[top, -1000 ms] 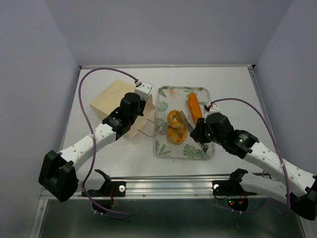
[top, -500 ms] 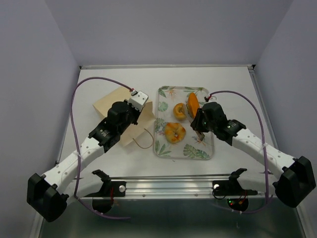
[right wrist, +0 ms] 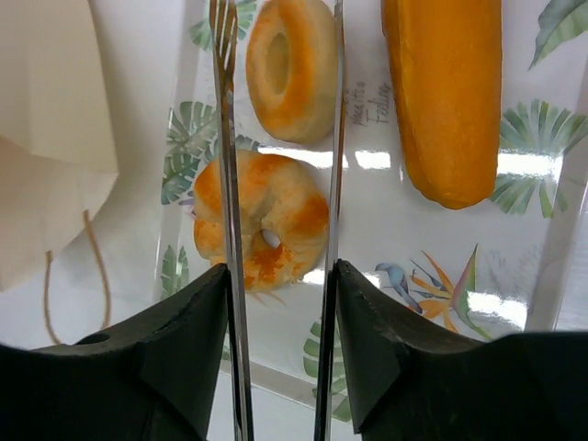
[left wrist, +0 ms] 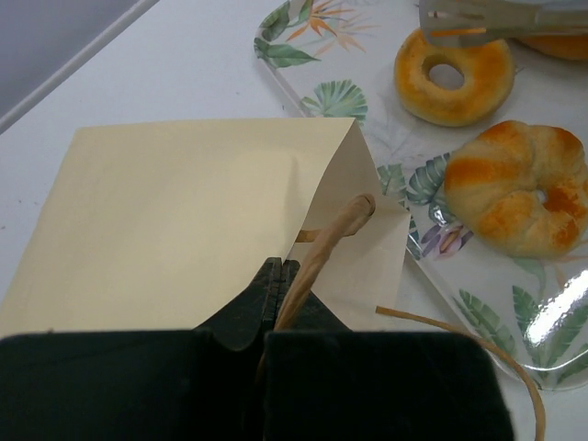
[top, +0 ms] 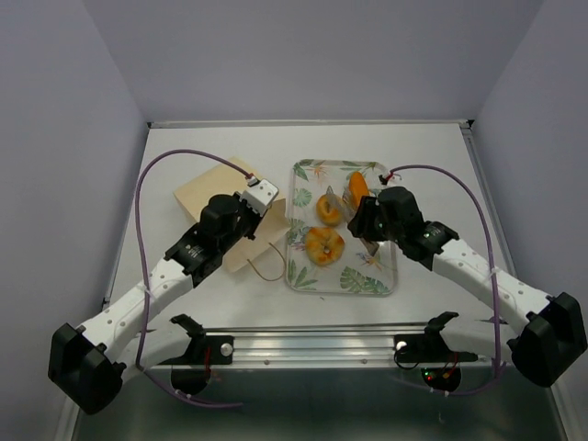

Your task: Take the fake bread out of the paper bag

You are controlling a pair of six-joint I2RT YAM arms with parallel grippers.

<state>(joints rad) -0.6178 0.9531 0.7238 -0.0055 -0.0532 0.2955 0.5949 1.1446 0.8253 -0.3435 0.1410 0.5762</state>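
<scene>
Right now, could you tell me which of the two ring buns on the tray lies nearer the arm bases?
The twisted bun, knotted with darker orange patches; the smooth ring bun sits farther back, beside the long loaf.

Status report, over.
Left gripper shut on paper bag rim. Right gripper open, holding metal tongs, over tray. Three fake bread pieces on tray. No obstruction seen.
</scene>
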